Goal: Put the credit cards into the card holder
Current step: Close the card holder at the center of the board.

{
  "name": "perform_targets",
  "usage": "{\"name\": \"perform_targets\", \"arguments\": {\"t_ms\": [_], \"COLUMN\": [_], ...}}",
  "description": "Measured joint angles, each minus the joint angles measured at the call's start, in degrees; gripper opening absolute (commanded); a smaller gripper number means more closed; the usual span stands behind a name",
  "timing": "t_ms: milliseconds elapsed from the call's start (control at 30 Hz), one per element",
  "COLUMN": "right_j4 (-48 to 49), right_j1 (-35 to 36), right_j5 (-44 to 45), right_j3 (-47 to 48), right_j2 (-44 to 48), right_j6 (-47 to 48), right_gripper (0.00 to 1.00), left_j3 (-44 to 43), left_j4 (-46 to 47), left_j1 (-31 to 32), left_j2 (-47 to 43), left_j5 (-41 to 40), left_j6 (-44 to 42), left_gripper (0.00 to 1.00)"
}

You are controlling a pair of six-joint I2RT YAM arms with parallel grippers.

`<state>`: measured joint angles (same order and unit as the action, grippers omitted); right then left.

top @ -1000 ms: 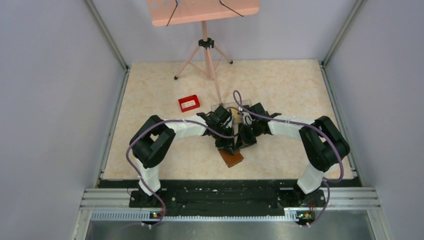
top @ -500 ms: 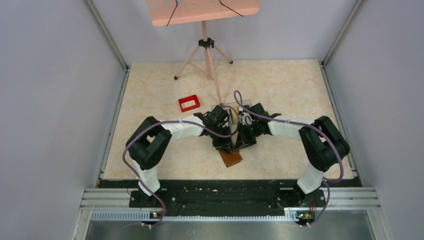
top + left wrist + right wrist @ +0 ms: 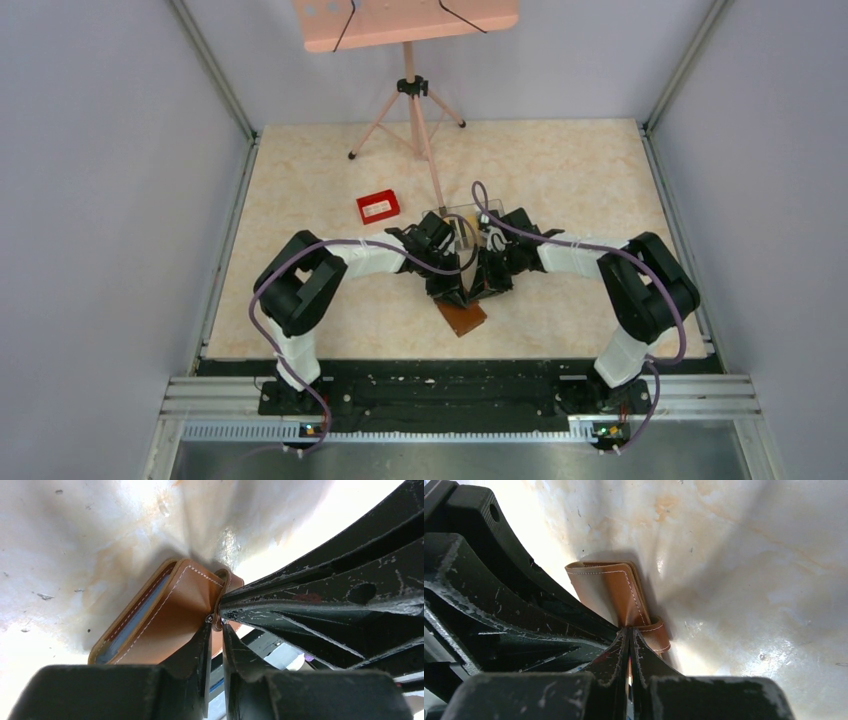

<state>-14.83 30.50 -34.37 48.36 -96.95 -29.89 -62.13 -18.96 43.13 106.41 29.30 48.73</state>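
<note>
The left end effector (image 3: 215,625) has its two scuffed black fingers drawn close on a thin stitched flap of the card holder (image 3: 170,607), with the leather pinched between the tips. The right end effector (image 3: 629,630) meets it tip to tip from the other side, fingers pressed fully together on the same tan leather edge. So both grip the one small wallet, and there is almost no gap between the two sets of hard plastic jaws. The card holder lies on the table (image 3: 570,170) near the middle of its front edge, just on the near side of the two wrists. It is smooth orange-tan hide with pale stitching along rounded edges, and its top layer is tugged up into a soft crease where it is gripped. In the mouth between the layers a blue card (image 3: 131,624) shows as a narrow strip. The table is glossy, marbled cream and peach, and it glares under the lights. A clear plastic box (image 3: 468,212) sits just beyond the wrists, half hidden by them. A small red tray (image 3: 378,207) lies to the far left, well apart. A pink tripod (image 3: 410,110) stands on the far part of the table. Grey walls and aluminium posts close in the left and right edges. The broadest stretch of tabletop lies beyond the arms.
</note>
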Motion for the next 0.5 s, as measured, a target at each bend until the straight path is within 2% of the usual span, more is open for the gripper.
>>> {"name": "perform_targets", "arguments": {"t_ms": [67, 100, 500], "right_j4": [0.1, 0.3, 0.6], "right_j1": [0.0, 0.0, -0.5], "right_j5": [0.0, 0.0, -0.3], "right_j3": [0.0, -0.1, -0.3], "right_j2": [0.0, 0.0, 0.6], "right_j6": [-0.2, -0.3, -0.9], "right_gripper": [0.00, 0.00, 0.00], "left_j3": [0.0, 0.0, -0.5], "left_j4": [0.1, 0.1, -0.9], "left_j1": [0.0, 0.0, 0.1], "left_j2": [0.1, 0.2, 0.2], "left_j5": [0.0, 0.0, -0.7], "left_j6": [-0.2, -0.5, -1.2], "left_gripper": [0.01, 0.00, 0.00]}}
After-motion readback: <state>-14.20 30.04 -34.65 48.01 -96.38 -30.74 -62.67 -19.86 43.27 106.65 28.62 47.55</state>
